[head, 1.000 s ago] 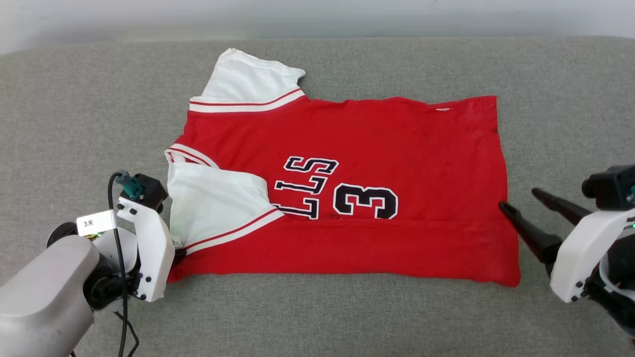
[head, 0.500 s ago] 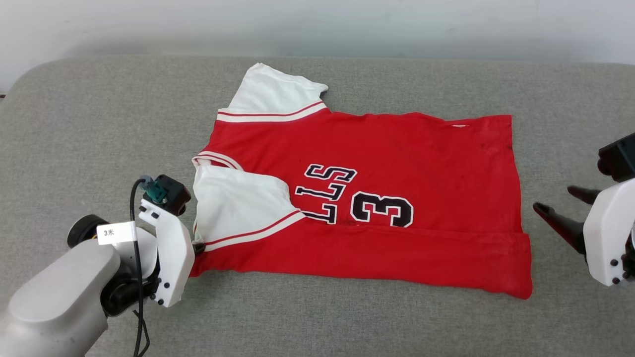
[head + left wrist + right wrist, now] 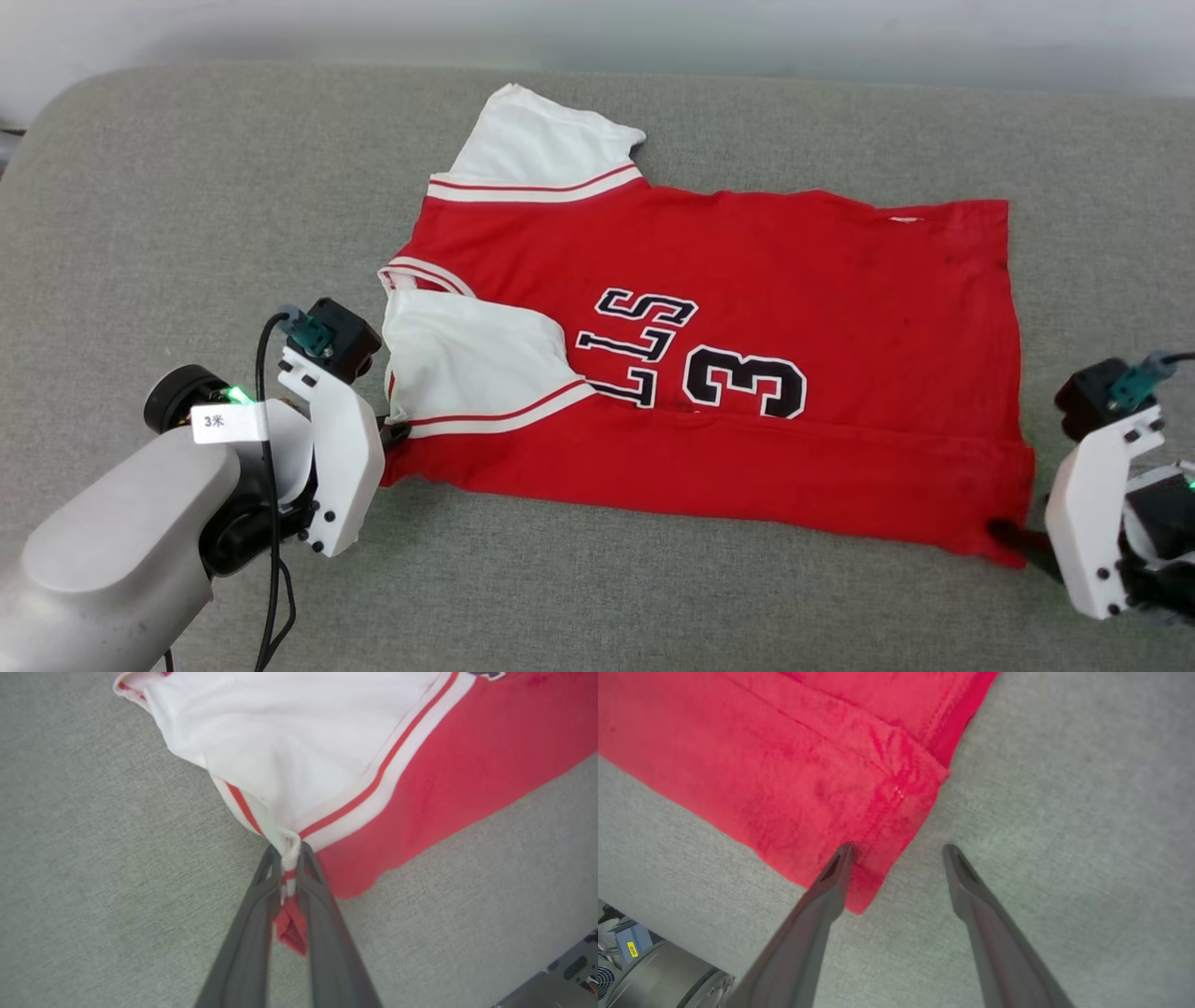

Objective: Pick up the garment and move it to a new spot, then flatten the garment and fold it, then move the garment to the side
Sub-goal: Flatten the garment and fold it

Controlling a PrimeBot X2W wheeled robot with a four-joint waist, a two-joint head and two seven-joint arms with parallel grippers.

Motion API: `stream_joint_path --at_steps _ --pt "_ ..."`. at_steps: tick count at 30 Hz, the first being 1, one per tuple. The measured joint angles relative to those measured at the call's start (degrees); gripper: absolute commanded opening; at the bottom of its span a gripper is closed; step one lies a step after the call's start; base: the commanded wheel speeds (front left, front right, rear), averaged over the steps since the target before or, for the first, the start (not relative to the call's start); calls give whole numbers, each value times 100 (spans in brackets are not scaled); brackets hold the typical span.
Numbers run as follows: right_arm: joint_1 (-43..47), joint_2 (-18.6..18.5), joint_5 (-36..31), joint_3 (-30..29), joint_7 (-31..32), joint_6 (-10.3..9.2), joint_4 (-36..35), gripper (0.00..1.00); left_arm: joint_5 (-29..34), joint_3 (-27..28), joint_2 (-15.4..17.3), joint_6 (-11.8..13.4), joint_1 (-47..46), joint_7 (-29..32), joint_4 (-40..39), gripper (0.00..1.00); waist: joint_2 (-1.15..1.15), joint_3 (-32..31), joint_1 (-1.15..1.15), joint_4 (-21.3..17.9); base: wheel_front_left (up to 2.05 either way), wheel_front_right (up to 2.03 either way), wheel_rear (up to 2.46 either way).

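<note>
Matt cloth garment (image 3: 747, 271); seemingly woven upholstery (image 3: 187, 233)

Garment (image 3: 822, 280): red body, white sleeves, red-and-white striped trim at cuffs and collar; black lettering and "3" outlined in white. Faint darker specks across red near hem.
Bench (image 3: 187, 205): plain grey woven fabric.
Left tool (image 3: 288, 851): dark grey fingers, white housing, black block on top; teal plug (image 3: 308, 331), black cable (image 3: 271, 485), white label (image 3: 224, 422), green light (image 3: 238, 394).
Right tool (image 3: 899, 851): dark grey fingers, white housing, black block, second teal plug (image 3: 1134, 383).
Forearm (image 3: 112, 541): pale grey.
</note>
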Motion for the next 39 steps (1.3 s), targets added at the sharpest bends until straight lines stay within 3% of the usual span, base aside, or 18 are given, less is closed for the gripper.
stream_joint_path --at_steps 10,11,12,13,18,26,39 --pt "-12 182 -111 517 -692 -46 535 100 31 -15 -22 25 -10 -79 32 0 0 193 -1 24 0 0 0" --pt "-32 159 -102 579 -739 -46 542 91 31 -26 -32 25 -8 -94 48 0 0 185 -1 21 0 0 0" --pt "-51 157 -88 619 -827 -46 553 9 25 -34 -34 25 1 -97 75 0 0 170 0 13 0 0 0" --pt "-62 162 -73 644 -926 -46 568 0 13 -42 -34 25 14 -103 100 0 0 150 0 1 0 0 0" --pt "-113 223 116 757 -1280 -11 541 0 -21 -69 -47 24 119 -174 191 0 0 -33 0 -30 0 0 0" --pt "64 -60 323 555 -1623 0 -5 0 -144 -23 176 89 333 -253 -11 0 0 -467 0 -69 0 0 0" --pt "1195 -330 449 -314 -1268 0 -1025 0 -387 -5 731 485 1040 -247 -1002 0 0 -861 0 -88 0 0 0"
